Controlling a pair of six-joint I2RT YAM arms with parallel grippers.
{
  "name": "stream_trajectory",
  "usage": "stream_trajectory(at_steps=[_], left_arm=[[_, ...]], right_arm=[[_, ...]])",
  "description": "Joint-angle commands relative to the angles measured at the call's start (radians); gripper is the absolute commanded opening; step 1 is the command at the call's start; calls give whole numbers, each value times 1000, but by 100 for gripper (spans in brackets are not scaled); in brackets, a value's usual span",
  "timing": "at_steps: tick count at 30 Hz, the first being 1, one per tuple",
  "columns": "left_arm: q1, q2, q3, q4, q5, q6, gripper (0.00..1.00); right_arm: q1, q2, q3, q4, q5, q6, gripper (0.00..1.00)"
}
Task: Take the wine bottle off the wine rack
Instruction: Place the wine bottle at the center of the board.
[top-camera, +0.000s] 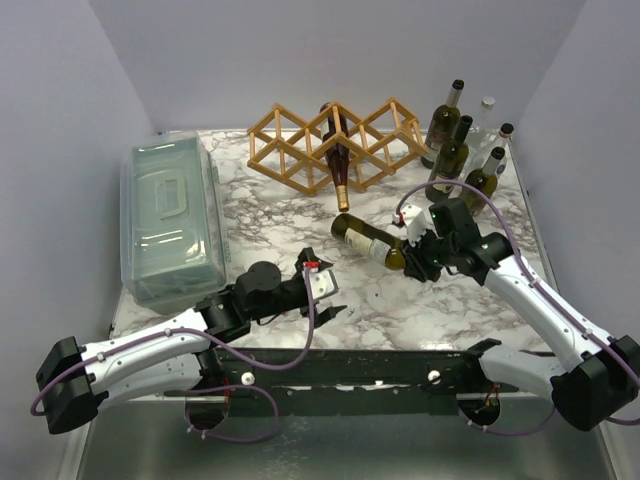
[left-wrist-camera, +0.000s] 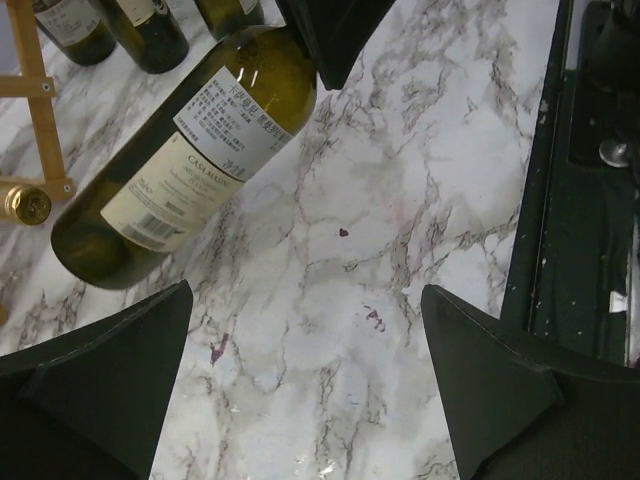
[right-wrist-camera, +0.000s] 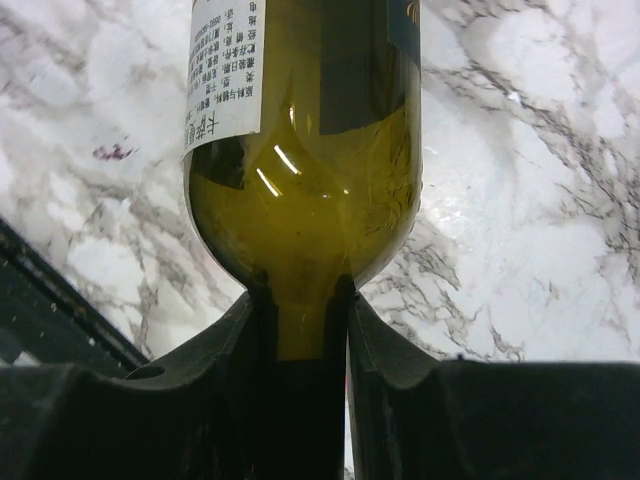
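The tan lattice wine rack (top-camera: 283, 152) stands at the back centre. A dark bottle with a gold cap (top-camera: 339, 165) sits in its middle cell, neck toward me. A green wine bottle with a white label (top-camera: 365, 238) lies on its side in front of the rack, low over the marble. I cannot tell if it touches. My right gripper (top-camera: 412, 258) is shut on its neck, as the right wrist view shows (right-wrist-camera: 300, 330). My left gripper (top-camera: 330, 295) is open and empty over bare marble (left-wrist-camera: 305, 370), near the green bottle's base (left-wrist-camera: 190, 160).
A clear lidded plastic box (top-camera: 170, 215) fills the left side. Several upright bottles (top-camera: 460, 150) stand at the back right. The black rail (top-camera: 350, 365) runs along the near edge. The gold cap (left-wrist-camera: 25, 203) shows at the left wrist view's left edge.
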Motion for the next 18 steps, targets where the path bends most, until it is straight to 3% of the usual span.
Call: stream_trajectory(at_steps=[1,8,18], left_arm=[[-41,37,-32,103,-27,267,99],[-50,94,-19,129,-43,399,99],[-50,269,47,145,-21,437,99]], right_arm=[[0,-41,80,-36,-169,-128,0],[1,-18,97,-94,-244,-191,0],[1,42,161,-180,-382,-289,0]])
